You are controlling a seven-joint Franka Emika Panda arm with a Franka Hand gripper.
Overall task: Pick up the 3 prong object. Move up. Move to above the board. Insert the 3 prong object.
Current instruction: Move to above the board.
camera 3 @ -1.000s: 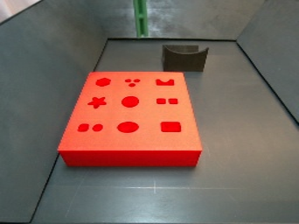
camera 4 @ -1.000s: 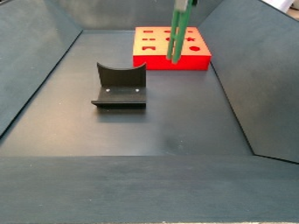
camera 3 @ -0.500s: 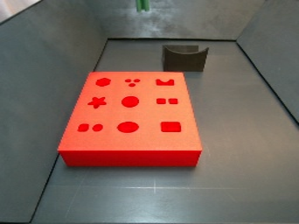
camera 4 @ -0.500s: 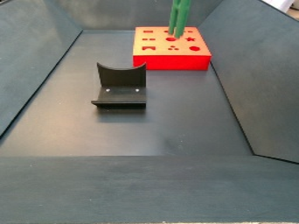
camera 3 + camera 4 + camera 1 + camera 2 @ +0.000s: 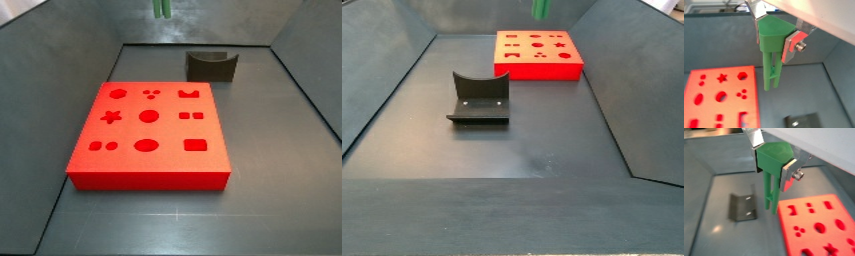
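Observation:
My gripper [image 5: 774, 38] is shut on the blocky head of the green 3 prong object [image 5: 771, 60], whose prongs hang straight down; both wrist views show this [image 5: 773, 165]. The object [image 5: 769, 188] hangs high above the floor, beside the red board [image 5: 717, 95] rather than over it. The board [image 5: 817, 223] lies flat with its shaped cutouts up. In both side views only the lower ends of the green prongs [image 5: 163, 8] [image 5: 543, 9] show at the top edge; the gripper itself is out of frame above. The board [image 5: 147, 130] [image 5: 539, 52] lies well below them.
The dark fixture [image 5: 211, 65] stands on the grey floor behind the board, also seen in a side view [image 5: 478, 98] and in both wrist views [image 5: 743, 208] [image 5: 804, 121]. Sloping grey walls [image 5: 382, 90] enclose the floor.
The green 3 prong object has risen steadily; earlier more of its length showed in the side views, now only the prong ends remain at the top edge.

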